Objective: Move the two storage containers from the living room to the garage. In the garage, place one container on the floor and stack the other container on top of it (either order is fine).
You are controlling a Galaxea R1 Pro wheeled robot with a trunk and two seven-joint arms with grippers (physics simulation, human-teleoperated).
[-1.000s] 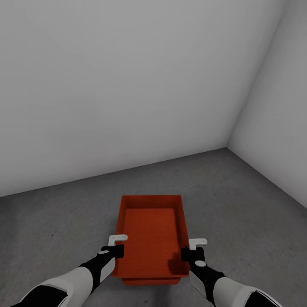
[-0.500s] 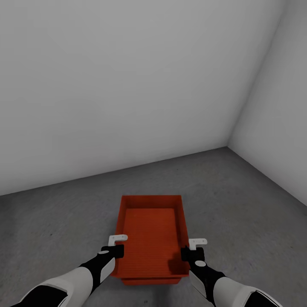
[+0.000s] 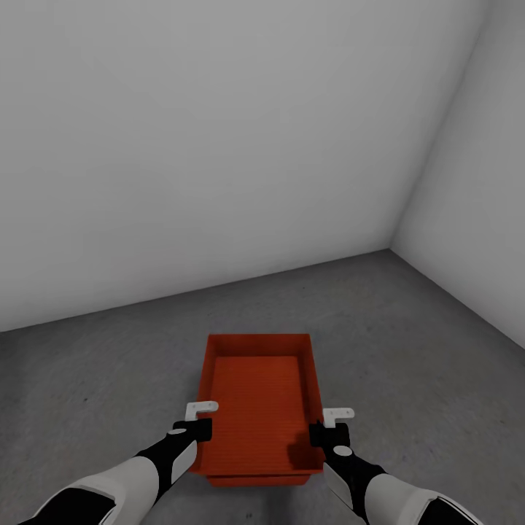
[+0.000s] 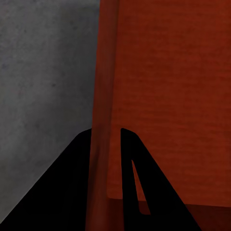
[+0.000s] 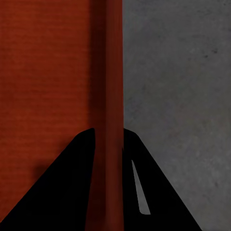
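Garage corner, plain white walls, grey concrete floor (image 3: 408, 364). Orange-red container (image 3: 259, 408) in front of robot, second rim visible just beneath near edge, so prob. already nested on the other; cannot confirm. Left pincer (image 3: 198, 419) on left wall, right pincer (image 3: 329, 424) on right wall, one finger each side of rim, for level two-sided carry. Release not yet made.

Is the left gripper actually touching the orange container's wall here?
Touching. In the left wrist view the left gripper has one finger on each side of the storage container's wall, the outer one against it, with a gap showing at the inner one.
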